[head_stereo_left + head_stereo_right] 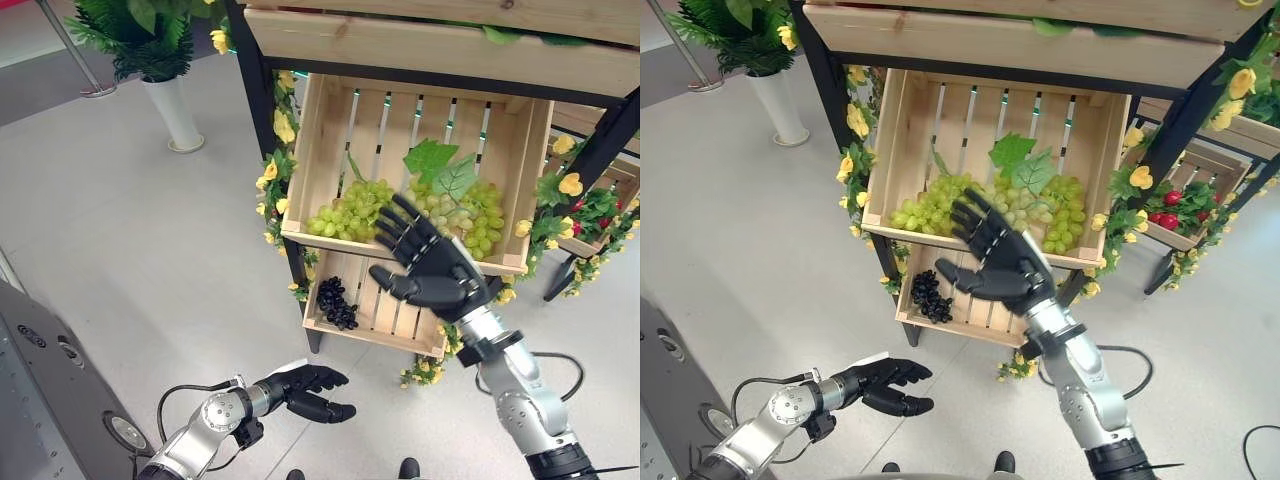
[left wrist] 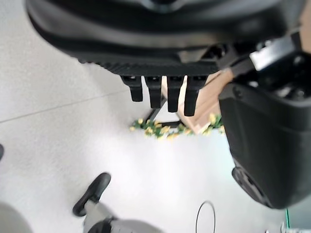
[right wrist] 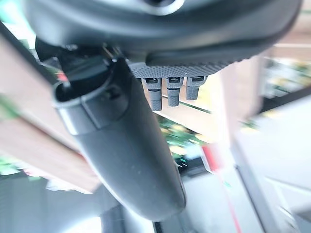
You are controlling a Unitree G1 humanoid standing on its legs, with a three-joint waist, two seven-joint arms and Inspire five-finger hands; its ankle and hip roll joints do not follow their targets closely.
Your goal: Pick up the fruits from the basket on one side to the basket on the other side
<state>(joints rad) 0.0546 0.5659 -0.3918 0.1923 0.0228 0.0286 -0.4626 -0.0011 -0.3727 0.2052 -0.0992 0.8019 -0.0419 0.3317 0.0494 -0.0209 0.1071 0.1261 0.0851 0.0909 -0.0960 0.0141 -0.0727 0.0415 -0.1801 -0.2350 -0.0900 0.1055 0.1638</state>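
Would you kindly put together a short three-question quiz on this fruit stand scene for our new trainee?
1. True or false: the right robot hand is open in front of the upper crate.
2. Which fruit lies in the lower crate? A) dark grapes B) bananas C) oranges
3. Fill in: the left robot hand hangs low over the ____, holding nothing.

Key: 1 true; 2 A; 3 floor. The green grapes lie in the upper crate.
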